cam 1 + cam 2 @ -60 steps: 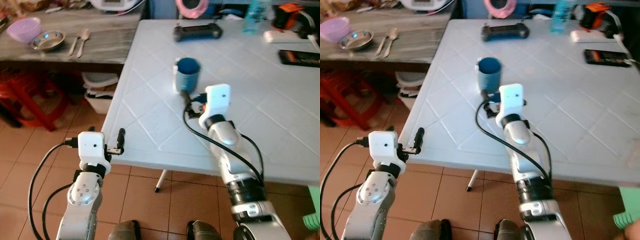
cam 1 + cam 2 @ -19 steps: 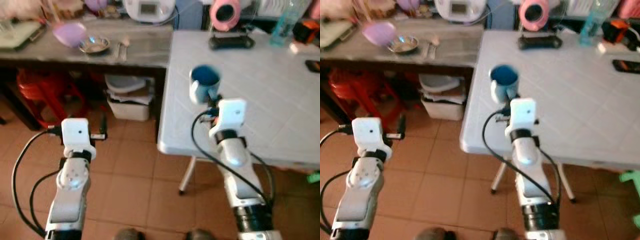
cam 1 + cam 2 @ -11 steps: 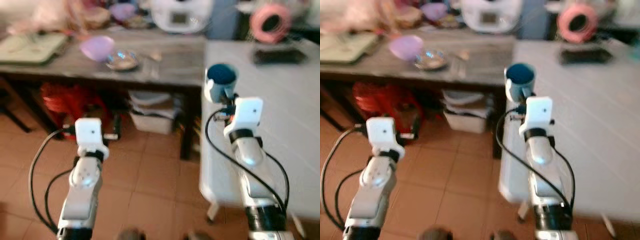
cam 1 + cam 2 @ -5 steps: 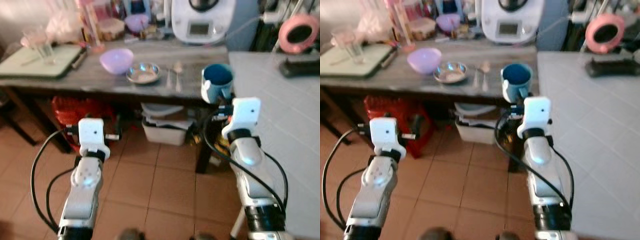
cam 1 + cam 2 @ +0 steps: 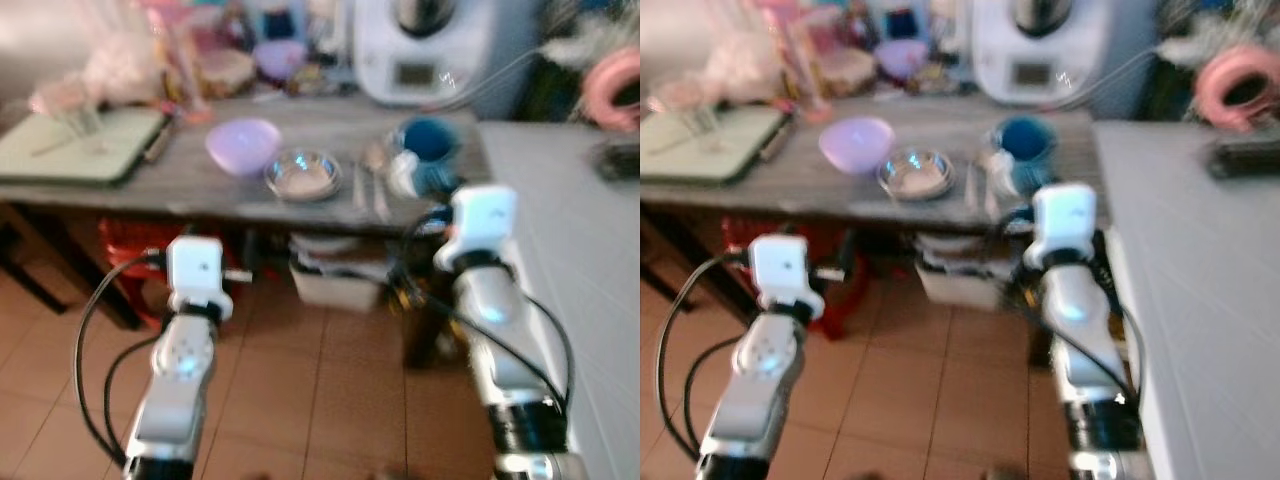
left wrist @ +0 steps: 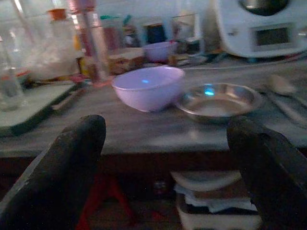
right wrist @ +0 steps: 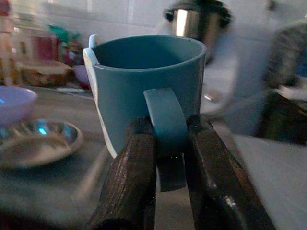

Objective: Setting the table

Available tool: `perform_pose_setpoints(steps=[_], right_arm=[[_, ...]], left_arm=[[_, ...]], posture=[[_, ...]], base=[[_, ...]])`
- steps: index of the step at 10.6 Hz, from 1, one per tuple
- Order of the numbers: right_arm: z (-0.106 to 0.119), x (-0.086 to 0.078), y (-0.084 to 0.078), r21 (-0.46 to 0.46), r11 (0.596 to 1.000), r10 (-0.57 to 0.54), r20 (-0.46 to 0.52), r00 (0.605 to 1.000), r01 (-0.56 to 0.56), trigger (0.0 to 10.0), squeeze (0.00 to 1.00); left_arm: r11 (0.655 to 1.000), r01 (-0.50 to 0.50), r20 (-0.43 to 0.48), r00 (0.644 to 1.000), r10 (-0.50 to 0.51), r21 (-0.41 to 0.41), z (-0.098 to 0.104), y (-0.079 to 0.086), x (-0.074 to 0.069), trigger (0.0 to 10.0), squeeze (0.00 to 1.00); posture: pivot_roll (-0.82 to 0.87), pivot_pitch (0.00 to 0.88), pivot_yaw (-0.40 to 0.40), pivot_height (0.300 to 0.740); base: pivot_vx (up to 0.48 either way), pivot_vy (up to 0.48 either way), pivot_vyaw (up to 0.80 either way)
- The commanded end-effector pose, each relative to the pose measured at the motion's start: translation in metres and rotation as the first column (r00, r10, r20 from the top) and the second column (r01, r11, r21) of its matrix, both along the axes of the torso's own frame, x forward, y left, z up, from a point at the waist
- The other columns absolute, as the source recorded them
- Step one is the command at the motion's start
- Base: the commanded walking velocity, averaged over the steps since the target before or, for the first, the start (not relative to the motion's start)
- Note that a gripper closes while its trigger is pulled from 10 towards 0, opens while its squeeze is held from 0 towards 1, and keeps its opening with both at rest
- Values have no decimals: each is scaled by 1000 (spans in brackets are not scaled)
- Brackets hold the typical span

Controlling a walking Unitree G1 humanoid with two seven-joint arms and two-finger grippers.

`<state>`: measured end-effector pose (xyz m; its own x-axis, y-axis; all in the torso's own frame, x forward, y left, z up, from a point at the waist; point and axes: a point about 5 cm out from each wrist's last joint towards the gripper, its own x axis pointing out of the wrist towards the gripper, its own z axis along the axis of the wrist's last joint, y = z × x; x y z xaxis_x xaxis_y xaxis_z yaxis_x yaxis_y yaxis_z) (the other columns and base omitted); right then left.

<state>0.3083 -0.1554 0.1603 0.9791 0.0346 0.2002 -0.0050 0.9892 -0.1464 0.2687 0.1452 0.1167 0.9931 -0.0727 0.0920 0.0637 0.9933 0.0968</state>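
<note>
A blue mug (image 7: 144, 81) stays upright in the air, with my right gripper (image 7: 165, 141) shut on its handle. In the eye views the mug (image 5: 425, 150) hangs over the right end of the grey wooden counter (image 5: 150, 185), close to two spoons (image 5: 372, 185). A purple bowl (image 5: 243, 143) and a small steel dish (image 5: 303, 175) sit on the counter to the mug's left. My left gripper (image 6: 168, 127) is open and empty, held low in front of the counter's edge, facing the bowl (image 6: 148, 86) and dish (image 6: 218, 99).
The white table (image 5: 580, 220) stands at the right, butting against the counter. A white kitchen appliance (image 5: 430, 45) and jars stand at the back. A green board (image 5: 70, 140) lies far left. Under the counter are a red stool (image 5: 130, 240) and a bin (image 5: 335, 275).
The view has swung left from the white table to the counter. The mug stays in my right gripper and now hangs over the counter's right end. The left arm has risen a little.
</note>
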Motion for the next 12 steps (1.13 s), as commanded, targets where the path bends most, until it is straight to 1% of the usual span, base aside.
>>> perform_pose_setpoints(steps=[1, 4, 5, 6, 7, 8, 9, 10, 11, 12], right_arm=[[8, 4, 12, 1, 999, 36, 40, 999, -36, 10000, 0], [15, 9, 13, -9, 999, 31, 64, 997, -31, 10000, 0], [16, 11, 12, -19, 1000, 10, 64, 998, -9, 10000, 0], [16, 14, 9, -22, 1000, -18, 60, 998, 19, 10000, 0], [13, 18, 9, 14, 1000, -20, 25, 999, 19, 10000, 0], [15, 26, 11, 39, 999, 11, -8, 1000, -11, 10000, 0], [17, 29, 12, 38, 999, 28, -10, 1000, -28, 10000, 0], [20, 34, 14, 52, 996, 71, -18, 997, -70, 10000, 0], [26, 41, 16, 35, 993, 114, -12, 993, -113, 10000, 0], [30, 47, 17, 36, 991, 126, -17, 992, -125, 10000, 0]], left_arm=[[1000, -24, 19, 1000, 24, 16, 5, 9, 1, 10000, 0], [1000, -20, 31, 999, 19, 6, 8, 8, 1, 10000, 0], [1000, -17, 32, 999, 17, -8, 8, 7, 1, 10000, 0], [1000, -20, 28, 999, 21, -12, 7, 7, 0, 10000, 0], [999, -27, 23, 999, 28, -16, 6, 9, -2, 10000, 0], [999, -38, 23, 999, 38, -26, 8, 10, -4, 10000, 0], [999, -43, 19, 999, 43, -30, 7, 11, -6, 10000, 0], [998, -46, -2, 999, 46, -31, 3, 10, -13, 10000, 0], [999, -40, -28, 999, 39, -33, -1, 9, -22, 10000, 0], [997, -22, -41, 999, 20, -72, -2, 9, -25, 10000, 0]], posture=[[21, 25, 58, 740], [23, 33, 63, 740], [23, 36, 62, 740], [24, 39, 60, 740], [27, 47, 58, 740], [35, 82, 59, 740], [35, 94, 60, 740], [41, 111, 58, 740], [58, 132, 60, 740], [73, 144, 62, 740]], base=[[480, 0, 0], [480, 0, 0], [352, 0, 0], [0, 0, 0], [0, 0, 0], [0, 0, 0], [0, 0, 0], [0, 0, 0], [0, 0, 0], [0, 0, 0]])
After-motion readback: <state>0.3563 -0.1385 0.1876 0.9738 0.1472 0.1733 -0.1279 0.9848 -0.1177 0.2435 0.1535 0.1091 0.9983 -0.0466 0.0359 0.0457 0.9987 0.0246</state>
